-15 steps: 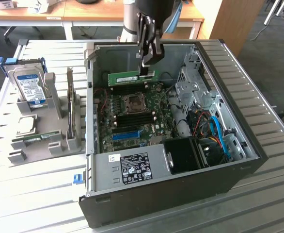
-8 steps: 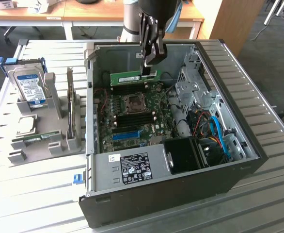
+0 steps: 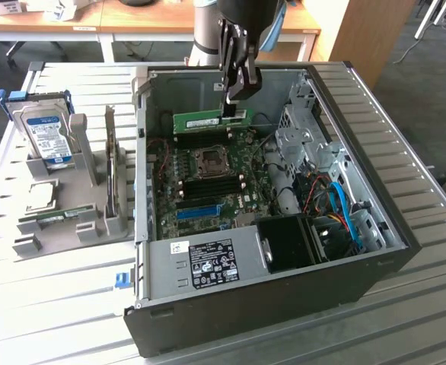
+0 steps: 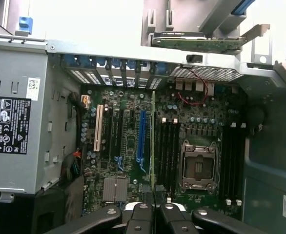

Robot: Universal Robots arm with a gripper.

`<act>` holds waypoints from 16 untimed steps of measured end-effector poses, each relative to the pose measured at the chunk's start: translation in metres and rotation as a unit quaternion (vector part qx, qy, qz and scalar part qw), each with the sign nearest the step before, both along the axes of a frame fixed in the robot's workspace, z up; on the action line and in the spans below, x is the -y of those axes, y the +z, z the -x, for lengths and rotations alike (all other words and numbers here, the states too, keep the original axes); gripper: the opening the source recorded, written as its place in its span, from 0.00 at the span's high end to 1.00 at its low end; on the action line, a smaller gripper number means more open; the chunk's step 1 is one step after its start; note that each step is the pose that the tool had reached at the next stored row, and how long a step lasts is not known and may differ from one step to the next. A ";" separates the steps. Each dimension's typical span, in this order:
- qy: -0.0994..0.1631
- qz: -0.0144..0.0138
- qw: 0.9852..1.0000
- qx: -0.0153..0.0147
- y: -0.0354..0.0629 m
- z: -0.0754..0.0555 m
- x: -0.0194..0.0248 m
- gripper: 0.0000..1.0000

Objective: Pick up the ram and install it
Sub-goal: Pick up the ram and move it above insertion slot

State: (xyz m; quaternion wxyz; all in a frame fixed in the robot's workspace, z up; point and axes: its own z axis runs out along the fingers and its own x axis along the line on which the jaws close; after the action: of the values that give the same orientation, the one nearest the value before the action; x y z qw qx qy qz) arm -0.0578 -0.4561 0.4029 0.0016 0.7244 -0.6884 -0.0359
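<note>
You're in the carrying-to-install step, and the pick-up is done. The open computer case (image 3: 269, 312) fills the middle of the exterior view, with the motherboard (image 3: 208, 182) on its floor. The ram (image 3: 200, 122) is at upper centre of that view, clear of the board and lengthwise over the memory slots (image 3: 208, 138). The gripper (image 3: 234, 97) is clamped on the stick's top edge. In the wrist view the ram (image 4: 153, 146) shows edge-on as a thin green line running out from the gripper (image 4: 154, 214), parallel to the dark slots (image 4: 167, 151) — whether it sits exactly over one, you can't tell. Seating it would call for its edge lined up true along a slot and a straight press down — any skew would likely jam it.
</note>
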 end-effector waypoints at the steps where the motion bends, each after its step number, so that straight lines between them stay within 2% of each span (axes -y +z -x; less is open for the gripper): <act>1: 0.000 0.000 1.000 0.000 0.0000 0.000 -0.0010 0.88; 16: -0.015 0.000 1.000 0.000 -0.0008 0.000 -0.0208 0.88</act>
State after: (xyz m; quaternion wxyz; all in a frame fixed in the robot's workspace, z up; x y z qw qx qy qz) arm -0.0578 -0.4353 0.4021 0.0010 0.7143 -0.6989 -0.0359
